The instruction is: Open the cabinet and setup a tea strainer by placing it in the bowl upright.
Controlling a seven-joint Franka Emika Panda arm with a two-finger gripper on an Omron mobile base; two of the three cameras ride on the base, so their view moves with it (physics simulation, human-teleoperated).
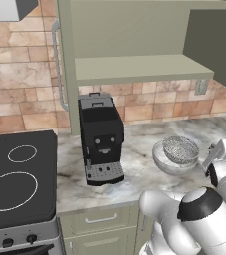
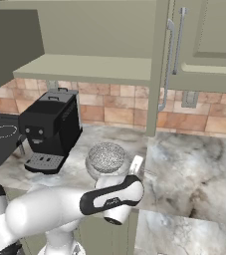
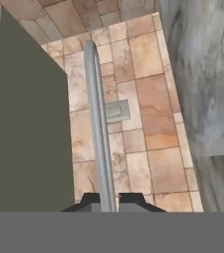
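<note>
The cabinet (image 1: 139, 69) is seen open above and behind the bowl (image 1: 164, 163), its doors swung out to either side and its shelf (image 1: 144, 67) bare. The strainer (image 1: 180, 149) is held tilted over the bowl, mesh cup downward and rim uppermost, but it is judged not yet to be seated upright as the task asks. The bowl is set on the worktop (image 2: 194, 169), where the strainer can be lowered in from above. The coffee machine (image 1: 100, 139) is placed just beside the bowl, on its stove side.

The gripper (image 1: 218, 151) is held low, just beside the bowl on the side away from the coffee machine, and holds the strainer by its handle. Its jaws are drawn almost together and the strainer's handle is gripped. In the hand view the strainer's handle (image 3: 97, 123) is lined up between the finger tips, and it is judged to lie within the jaws. The forearm is stretched low across the worktop edge in front of the bowl, with the hand rolled on its side and tilted up towards the cabinet. The placing is judged not yet done.
</note>
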